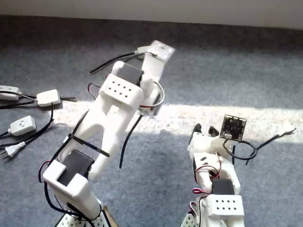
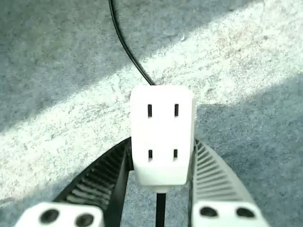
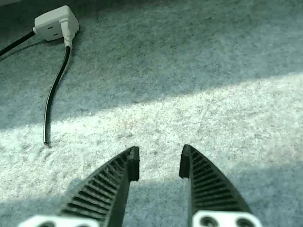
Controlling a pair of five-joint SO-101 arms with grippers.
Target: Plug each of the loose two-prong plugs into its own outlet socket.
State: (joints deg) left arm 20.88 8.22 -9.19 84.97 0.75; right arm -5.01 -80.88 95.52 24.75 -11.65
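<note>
My left gripper (image 2: 161, 147) is shut on a white outlet socket block (image 2: 162, 127) with two pairs of slots facing up, held just above the grey carpet. Its black cord (image 2: 128, 47) runs away over the floor. In the high view the left arm (image 1: 120, 92) stretches to the middle and covers its gripper. My right gripper (image 3: 159, 163) stands open over a sunlit strip of carpet, nothing between its fingers. A white socket with a plug in it (image 3: 56, 23) lies farther off. At the far left lie a free socket (image 1: 22, 125) and a loose two-prong plug (image 1: 12, 150).
Another white socket (image 1: 49, 98) with black cords and a further one (image 1: 7, 91) lie at the left edge. The right arm (image 1: 213, 161) sits low at the right, with a thin black wire (image 1: 265, 144) beside it. A pale wall edge runs along the back.
</note>
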